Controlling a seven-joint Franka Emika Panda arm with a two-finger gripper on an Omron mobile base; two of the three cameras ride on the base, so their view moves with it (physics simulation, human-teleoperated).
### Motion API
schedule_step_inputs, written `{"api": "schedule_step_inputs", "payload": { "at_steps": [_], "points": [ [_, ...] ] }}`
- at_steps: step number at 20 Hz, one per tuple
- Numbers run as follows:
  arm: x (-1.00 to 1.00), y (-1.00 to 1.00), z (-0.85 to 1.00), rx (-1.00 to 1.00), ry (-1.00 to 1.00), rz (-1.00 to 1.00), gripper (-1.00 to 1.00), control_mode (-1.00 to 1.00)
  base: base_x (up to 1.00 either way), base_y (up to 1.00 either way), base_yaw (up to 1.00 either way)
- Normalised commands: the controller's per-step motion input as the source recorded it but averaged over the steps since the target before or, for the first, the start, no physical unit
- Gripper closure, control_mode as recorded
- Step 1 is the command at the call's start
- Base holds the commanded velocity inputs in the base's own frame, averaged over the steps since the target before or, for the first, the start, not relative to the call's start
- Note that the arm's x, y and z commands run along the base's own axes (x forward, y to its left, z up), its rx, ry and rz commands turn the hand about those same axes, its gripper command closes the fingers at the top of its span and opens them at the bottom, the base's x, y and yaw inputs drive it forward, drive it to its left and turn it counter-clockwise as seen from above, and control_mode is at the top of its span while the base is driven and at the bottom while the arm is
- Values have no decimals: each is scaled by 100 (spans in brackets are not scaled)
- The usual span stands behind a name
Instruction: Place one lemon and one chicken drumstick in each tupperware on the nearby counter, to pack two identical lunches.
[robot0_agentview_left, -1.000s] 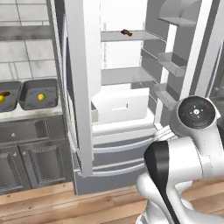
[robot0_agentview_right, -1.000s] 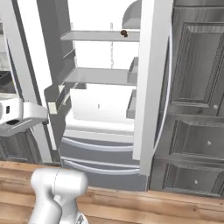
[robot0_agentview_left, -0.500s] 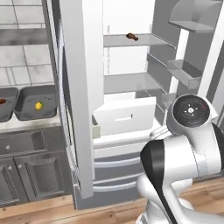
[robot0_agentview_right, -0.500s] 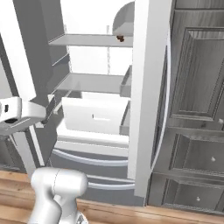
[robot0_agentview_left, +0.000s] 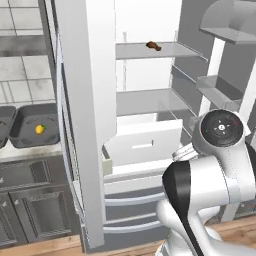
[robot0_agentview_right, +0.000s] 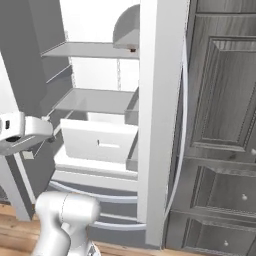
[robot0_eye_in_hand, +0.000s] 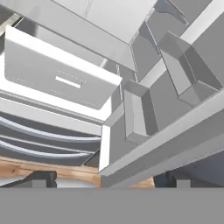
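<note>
One chicken drumstick (robot0_agentview_left: 153, 46) lies on the top shelf of the open fridge; a reddish speck of it (robot0_agentview_right: 132, 49) peeks past the door edge in the right base view. A lemon (robot0_agentview_left: 40, 129) sits in a dark grey tupperware (robot0_agentview_left: 20, 137) on the counter (robot0_agentview_left: 30, 152) at the left. The edge of another tupperware (robot0_agentview_left: 3, 131) shows at the far left, its inside hidden. My gripper (robot0_eye_in_hand: 109, 179) is open and holds nothing, with both fingertips (robot0_eye_in_hand: 41, 178) apart. It hangs low in front of the fridge, facing the white drawer (robot0_eye_in_hand: 57, 76) and the door bins.
The open left fridge door (robot0_agentview_left: 82, 115) stands between the counter and the fridge shelves. The right door (robot0_agentview_right: 160, 120) with its bins (robot0_eye_in_hand: 140, 113) juts out near the hand. Dark cabinets (robot0_agentview_right: 220, 130) stand to the right, above a wooden floor.
The whole picture has shifted and the fridge looms larger, so the base has driven closer to it. The gripper stays open and empty.
</note>
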Motion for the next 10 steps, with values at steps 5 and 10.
{"api": "schedule_step_inputs", "payload": {
  "at_steps": [5, 10],
  "points": [
    [0, 0, 0, 0, 0, 0, -100, 100, 62, -13, 3],
    [0, 0, 0, 0, 0, 0, -100, 100, 26, -29, 3]
  ]
}}
